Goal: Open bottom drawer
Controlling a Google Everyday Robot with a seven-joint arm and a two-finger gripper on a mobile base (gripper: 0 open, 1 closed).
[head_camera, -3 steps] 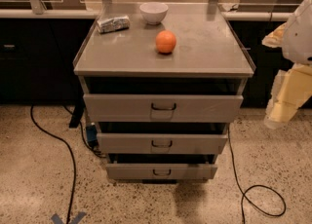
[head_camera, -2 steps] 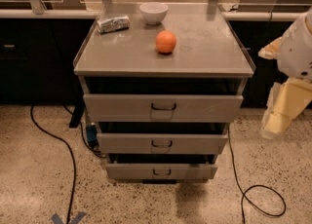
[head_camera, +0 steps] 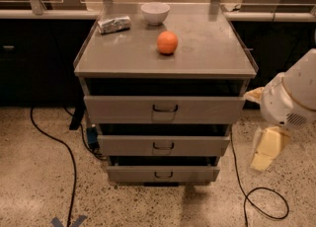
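Note:
The bottom drawer (head_camera: pixel 163 173) is the narrowest grey front, lowest on the grey cabinet (head_camera: pixel 165 65), with a small dark bar handle (head_camera: pixel 163 174) at its centre. Its front sits under the middle drawer (head_camera: pixel 163 145) with a dark gap above it, and no tray inside shows. The top drawer (head_camera: pixel 164 109) is the widest. My white arm (head_camera: pixel 294 95) comes in from the right edge. My gripper (head_camera: pixel 265 148), cream-coloured, hangs below the arm to the right of the cabinet at about middle-drawer height. It is apart from all the drawers and holds nothing I can see.
On the cabinet top are an orange (head_camera: pixel 167 42), a white bowl (head_camera: pixel 155 13) and a foil packet (head_camera: pixel 114 23). Black cables (head_camera: pixel 69 157) run over the speckled floor on both sides of the cabinet. Dark counters stand behind.
My arm and gripper have moved down and a little left, closer to the cabinet's right side. The drawers and the objects on top have not moved.

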